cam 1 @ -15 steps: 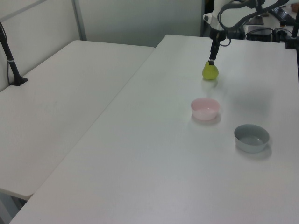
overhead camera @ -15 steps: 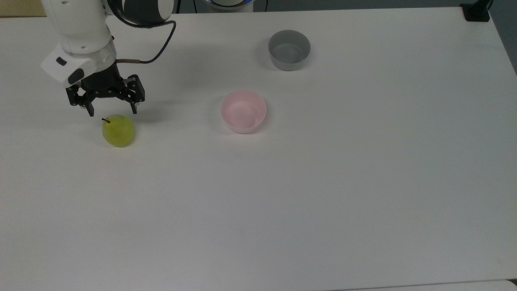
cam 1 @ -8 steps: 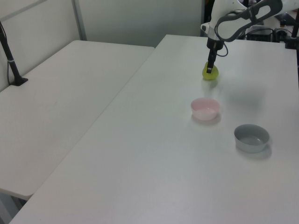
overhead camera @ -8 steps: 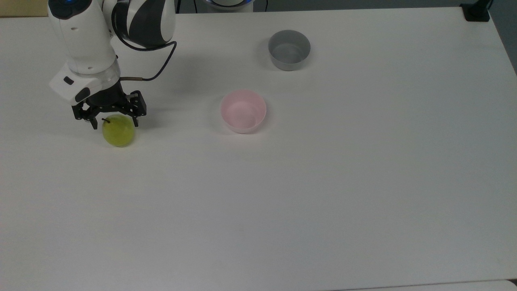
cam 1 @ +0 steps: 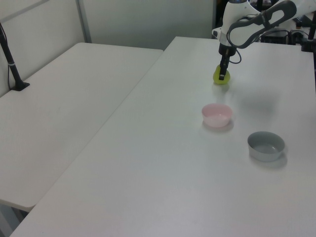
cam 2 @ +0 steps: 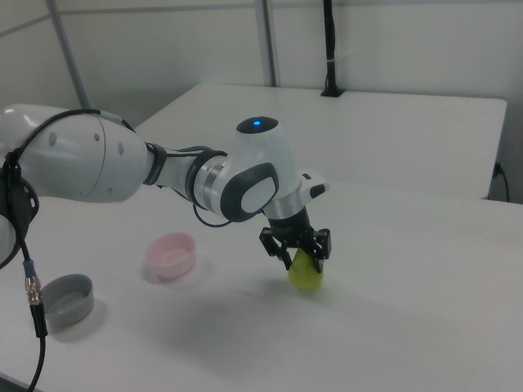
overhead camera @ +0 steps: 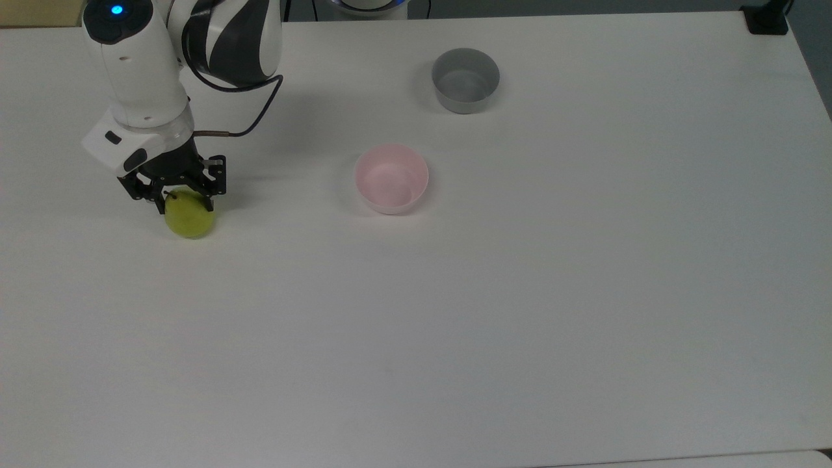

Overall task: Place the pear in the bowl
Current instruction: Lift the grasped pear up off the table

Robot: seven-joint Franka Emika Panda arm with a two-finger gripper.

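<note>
pear upright, stem up, gripper astride

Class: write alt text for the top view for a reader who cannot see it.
A robot arm's claw straddles a yellow-green pear on a white table. An empty pink bowl sits to the top view's right, a grey bowl beyond.

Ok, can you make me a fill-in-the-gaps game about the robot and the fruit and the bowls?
1. The gripper is down around the top of the ____.
2. The pear sits on the white ____.
3. The bowl nearer the pear is ____.
4. The grey bowl has ____ inside it.

Missing words: pear; table; pink; nothing
</note>
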